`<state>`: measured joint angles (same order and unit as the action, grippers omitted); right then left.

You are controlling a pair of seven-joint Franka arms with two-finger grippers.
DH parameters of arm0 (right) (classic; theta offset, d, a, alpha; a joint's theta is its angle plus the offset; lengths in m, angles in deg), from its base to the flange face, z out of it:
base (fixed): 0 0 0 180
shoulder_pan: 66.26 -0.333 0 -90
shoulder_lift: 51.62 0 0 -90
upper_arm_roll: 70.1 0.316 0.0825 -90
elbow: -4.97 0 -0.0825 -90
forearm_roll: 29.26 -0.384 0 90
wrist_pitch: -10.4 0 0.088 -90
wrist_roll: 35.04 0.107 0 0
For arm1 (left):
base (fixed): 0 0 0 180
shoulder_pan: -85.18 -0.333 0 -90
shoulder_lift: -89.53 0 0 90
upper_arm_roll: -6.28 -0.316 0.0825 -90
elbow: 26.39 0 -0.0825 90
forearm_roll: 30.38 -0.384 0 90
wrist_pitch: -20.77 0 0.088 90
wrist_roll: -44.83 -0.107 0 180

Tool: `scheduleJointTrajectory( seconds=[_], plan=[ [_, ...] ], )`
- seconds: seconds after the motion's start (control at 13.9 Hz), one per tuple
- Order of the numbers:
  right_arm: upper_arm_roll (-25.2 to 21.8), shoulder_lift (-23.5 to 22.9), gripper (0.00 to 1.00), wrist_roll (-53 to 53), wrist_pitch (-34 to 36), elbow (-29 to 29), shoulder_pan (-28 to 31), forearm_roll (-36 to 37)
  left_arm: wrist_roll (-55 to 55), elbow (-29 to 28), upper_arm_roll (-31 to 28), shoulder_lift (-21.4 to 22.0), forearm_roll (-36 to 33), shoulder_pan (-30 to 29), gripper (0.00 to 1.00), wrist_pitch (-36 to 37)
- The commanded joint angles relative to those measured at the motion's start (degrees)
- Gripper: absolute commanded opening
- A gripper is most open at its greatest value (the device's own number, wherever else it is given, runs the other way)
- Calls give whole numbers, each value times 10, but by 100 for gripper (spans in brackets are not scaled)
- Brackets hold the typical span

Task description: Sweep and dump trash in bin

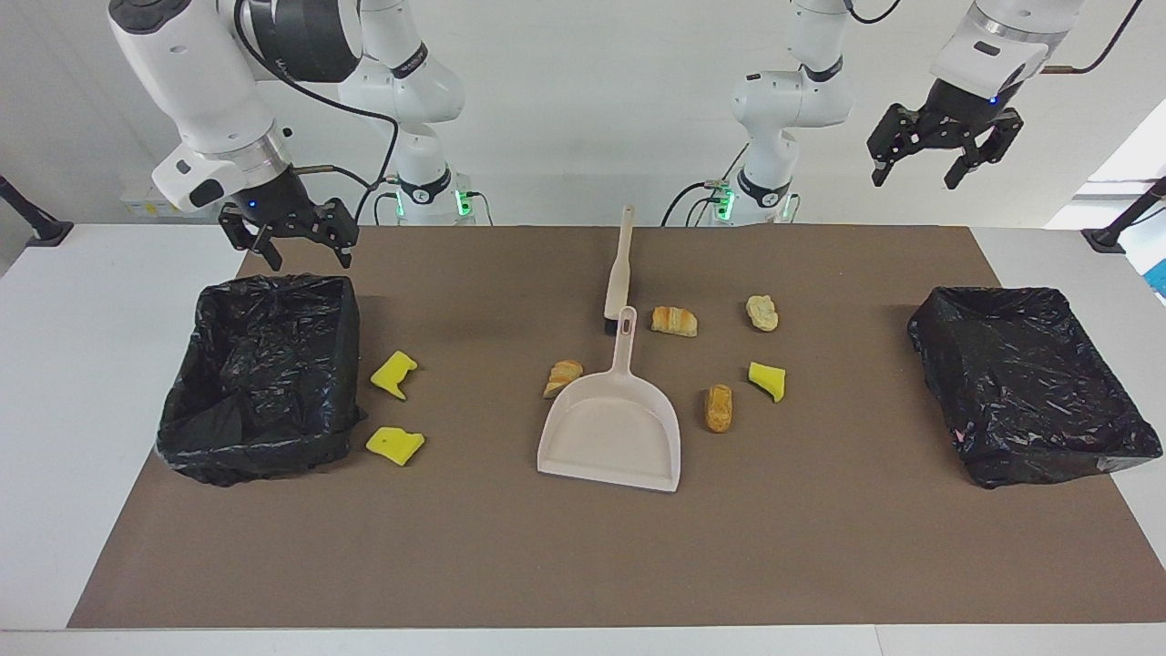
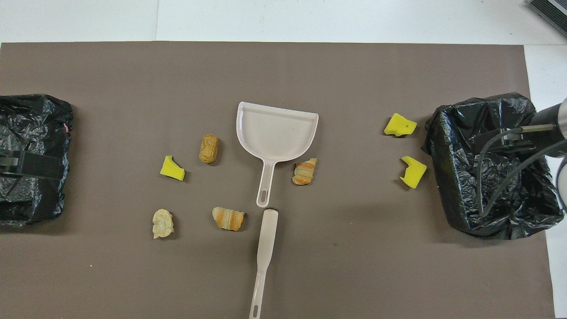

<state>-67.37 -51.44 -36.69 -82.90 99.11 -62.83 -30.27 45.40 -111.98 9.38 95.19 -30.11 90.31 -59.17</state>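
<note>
- Facing view: we see the right gripper hanging over the robot-side rim of the bin at the right arm's end, fingers spread apart, holding nothing and touching nothing.
- The left gripper hangs high over the left arm's end of the table, above the other bin, fingers also apart and empty.
- The trash lies on the mat: two yellow sponges beside the right arm's bin, a third sponge and the bread lumps around the dustpan.
- The brush lies nearer the robots than the dustpan, its head at the pan's handle tip.
- Overhead view: we find the trash scattered to both sides of the dustpan, nothing in the pan.
- The right arm's wrist covers part of its bin; the fingers do not show here.
</note>
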Motion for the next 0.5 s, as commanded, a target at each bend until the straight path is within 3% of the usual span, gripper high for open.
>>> scheduleJointTrajectory(
  seconds=[0.0,0.43],
  plan=[
    [2,6,100,0,0,4,7,-14,-20,-29,-6,21,7,9,100,-17],
    [3,6,100,0,1,5,6,-13,-15,-112,-6,45,10,92,100,-23]
  ],
)
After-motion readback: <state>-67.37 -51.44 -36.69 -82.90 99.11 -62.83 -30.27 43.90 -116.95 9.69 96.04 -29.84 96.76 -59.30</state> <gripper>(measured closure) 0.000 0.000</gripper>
